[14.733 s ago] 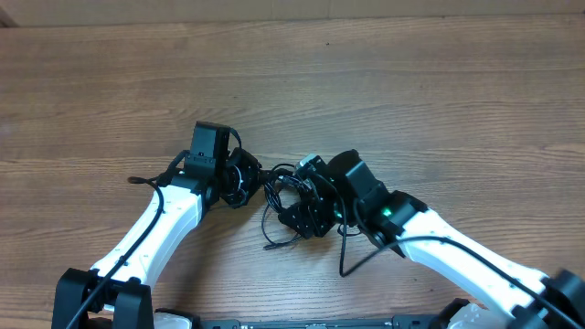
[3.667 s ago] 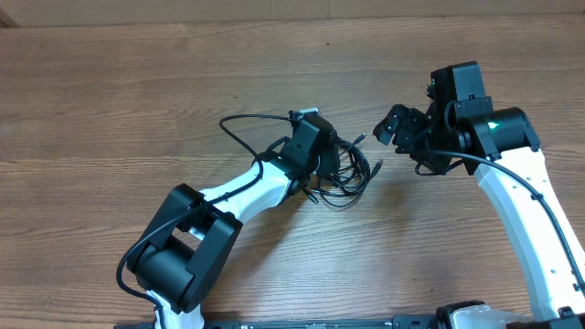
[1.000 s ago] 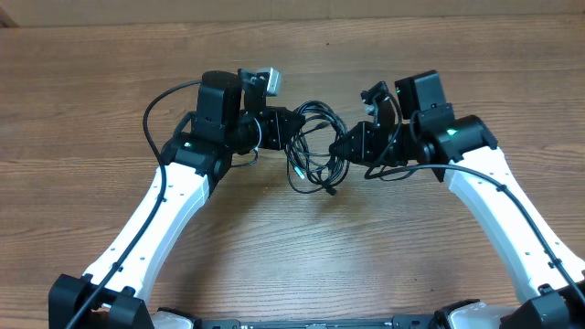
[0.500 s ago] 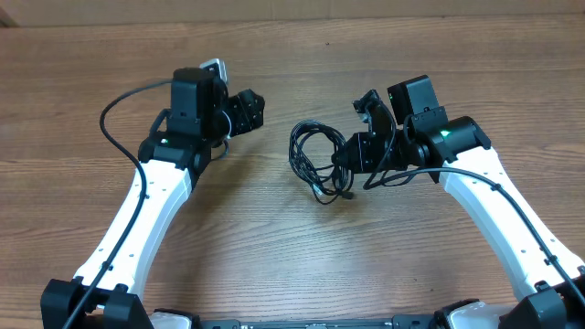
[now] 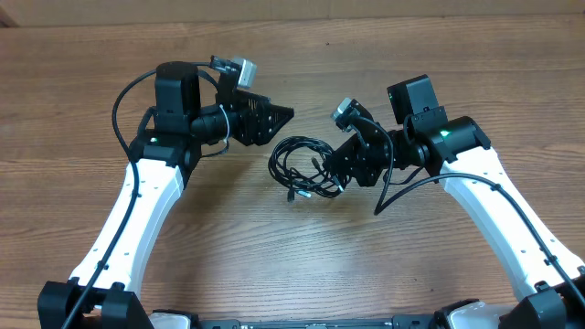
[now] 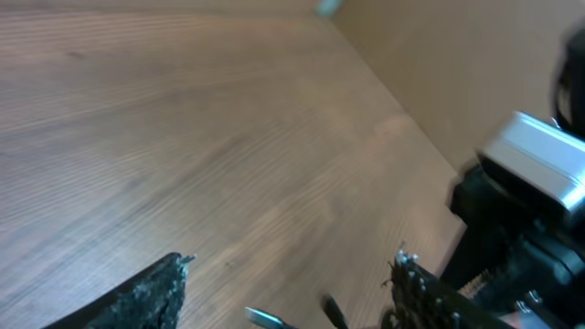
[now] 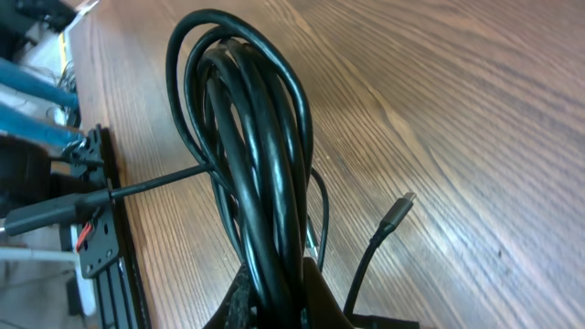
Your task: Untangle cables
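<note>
Right gripper (image 5: 336, 168) is clamped on the coiled cables (image 5: 298, 166) at their right edge. Left gripper (image 5: 279, 117), jaws wide and empty, hovers just far-left of the bundle.

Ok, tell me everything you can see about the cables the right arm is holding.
The cables are thin, glossy black cords, rubbery-looking, looped together in one loose tangled coil. The right claw is shut on one side of the coil, several loops pinched together. One free end shows a small metal-tipped plug well above the wooden table. Whether the coil's far side rests on the table is unclear. The left claw is open and apart from it.
</note>
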You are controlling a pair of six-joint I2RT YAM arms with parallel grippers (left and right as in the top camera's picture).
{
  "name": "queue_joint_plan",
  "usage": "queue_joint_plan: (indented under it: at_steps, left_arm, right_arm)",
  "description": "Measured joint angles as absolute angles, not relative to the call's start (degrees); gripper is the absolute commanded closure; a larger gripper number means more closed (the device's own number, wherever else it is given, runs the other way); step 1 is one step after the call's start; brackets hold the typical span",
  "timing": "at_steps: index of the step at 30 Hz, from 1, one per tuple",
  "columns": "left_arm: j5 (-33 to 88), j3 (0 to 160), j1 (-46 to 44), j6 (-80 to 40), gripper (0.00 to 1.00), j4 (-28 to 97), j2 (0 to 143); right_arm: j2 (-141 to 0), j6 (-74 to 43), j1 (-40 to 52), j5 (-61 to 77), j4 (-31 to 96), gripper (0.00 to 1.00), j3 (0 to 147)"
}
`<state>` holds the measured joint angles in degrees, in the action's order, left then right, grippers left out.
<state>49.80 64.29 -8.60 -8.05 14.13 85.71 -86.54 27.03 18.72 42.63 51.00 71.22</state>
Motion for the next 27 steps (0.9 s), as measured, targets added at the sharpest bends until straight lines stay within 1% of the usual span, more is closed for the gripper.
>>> queue_joint_plan:
  at_steps: [2,11,12,14,17,20,26,27]
  left_arm:
    - [52.5,64.3,-8.6,-5.7,0.36,15.7,85.7]
    - [59.8,64.3,-8.6,0.3,0.37,20.0,85.7]
    - [60.3,64.3,-8.6,0.7,0.42,20.6,85.7]
    - [61.0,64.3,-8.5,2.0,0.45,22.3,85.7]
    - [61.5,64.4,-7.8,3.0,0.46,24.8,85.7]
    - [61.5,64.4,-7.4,3.9,0.57,27.2,85.7]
    - [61.5,64.4,-7.4,6.4,0.56,31.4,85.7]
    - [61.5,64.4,-7.4,6.5,0.57,31.6,85.7]
  right_arm:
    - [-86.5,28.7,18.7,43.4,51.0,0.96,71.2]
    - [-86.5,30.6,18.7,43.9,51.0,0.96,71.2]
    - [-86.5,30.7,18.7,43.9,51.0,0.96,71.2]
    - [-86.5,30.7,18.6,43.9,51.0,0.96,71.2]
    - [-86.5,30.4,18.1,43.9,51.0,0.96,71.2]
    - [-86.5,29.3,17.0,43.9,50.6,0.96,71.2]
    - [-86.5,26.4,15.8,43.9,50.6,0.96,71.2]
    - [-86.5,26.2,15.8,44.2,50.6,0.96,71.2]
